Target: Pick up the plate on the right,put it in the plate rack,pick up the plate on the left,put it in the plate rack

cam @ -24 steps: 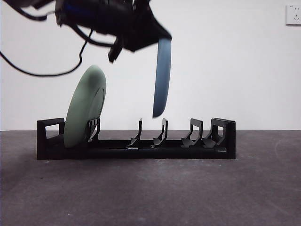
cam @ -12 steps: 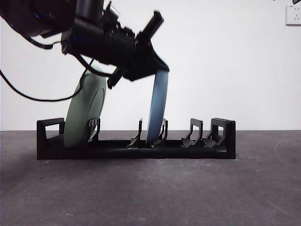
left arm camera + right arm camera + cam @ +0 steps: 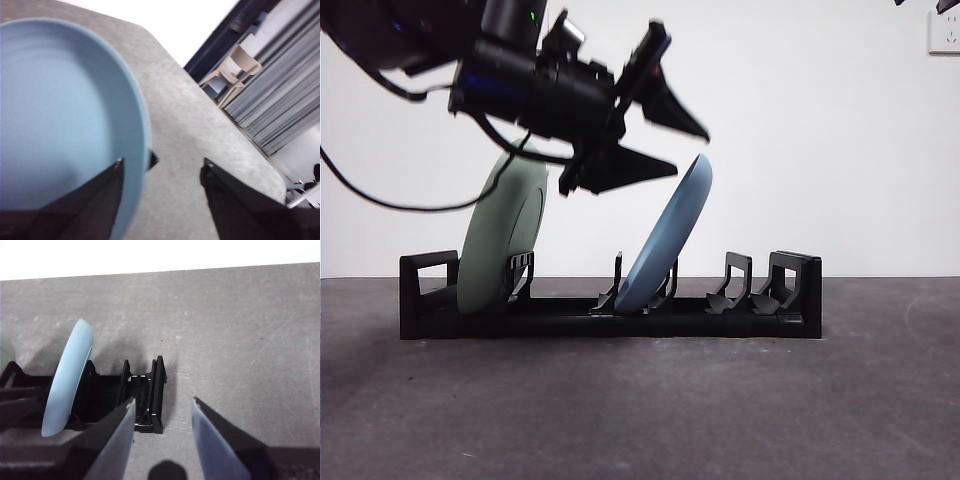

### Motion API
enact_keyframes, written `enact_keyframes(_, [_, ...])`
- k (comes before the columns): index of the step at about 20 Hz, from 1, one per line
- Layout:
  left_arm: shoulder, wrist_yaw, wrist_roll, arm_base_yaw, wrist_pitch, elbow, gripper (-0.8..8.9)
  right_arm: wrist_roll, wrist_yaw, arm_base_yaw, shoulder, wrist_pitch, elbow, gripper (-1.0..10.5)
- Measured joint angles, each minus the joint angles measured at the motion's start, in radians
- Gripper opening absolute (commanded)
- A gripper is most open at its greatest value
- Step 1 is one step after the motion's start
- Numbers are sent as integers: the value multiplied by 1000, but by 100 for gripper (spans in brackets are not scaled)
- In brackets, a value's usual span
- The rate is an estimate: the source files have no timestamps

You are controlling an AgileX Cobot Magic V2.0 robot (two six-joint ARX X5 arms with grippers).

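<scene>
Released since half a second ago, the round pale-blue plate [image 3: 665, 240] leans rightward in the long black plastic plate rack [image 3: 610, 305], right of the sage-green plate [image 3: 500, 240]. Left claw [image 3: 665, 140] gapes empty above; best lift straight clear. Right claw [image 3: 162, 412], also open and empty, shows the rack's end.

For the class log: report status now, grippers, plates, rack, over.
Left gripper open, just above blue plate. Blue plate leaning in plate rack middle slot; green plate racked at one end. Right gripper open, holding nothing. Nothing obstructing.
</scene>
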Motion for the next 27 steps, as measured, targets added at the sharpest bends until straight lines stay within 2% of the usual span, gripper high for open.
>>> enact_keyframes(3, [-138,-20,53,-6,-95,0,288,-75,-90,0,0,-11,0,187])
enact_keyframes(5, [-267,-85,145,-6,-228,0,286,-109,-156,0,0,-29,0,187])
enact_keyframes(7, [-410,-217,280,-6,-417,0,278,-138,-177,0,0,-38,0,185])
enact_keyframes(8, [-484,-301,353,-6,-516,0,241,-148,-190,0,0,-41,0,173])
enact_keyframes(10, [-620,-465,462,-6,-688,0,7,-155,-207,0,0,-42,0,7])
enact_keyframes(11, [-680,-520,491,-6,-775,0,-6,-159,-207,0,0,-48,0,-12])
enact_keyframes(14, [-814,-572,532,18,-978,0,-8,-166,-206,0,-3,-69,-1,-12])
enact_keyframes(16, [-881,-632,547,39,-1078,-2,-8,-166,-205,0,-48,-23,-48,-12])
enact_keyframes(19, [-1011,-655,556,51,-1090,-92,-8,-149,-204,0,-201,105,-224,-12])
enact_keyframes(22, [-1184,-656,549,51,-1099,-256,-8,-121,-164,0,-387,208,-427,-12])
enact_keyframes(25, [-1364,-655,519,51,-1094,-377,-4,-92,-118,0,-551,209,-577,-6])
enact_keyframes(27, [-1390,-655,512,51,-1091,-378,-4,-25,-70,0,-568,200,-584,5])
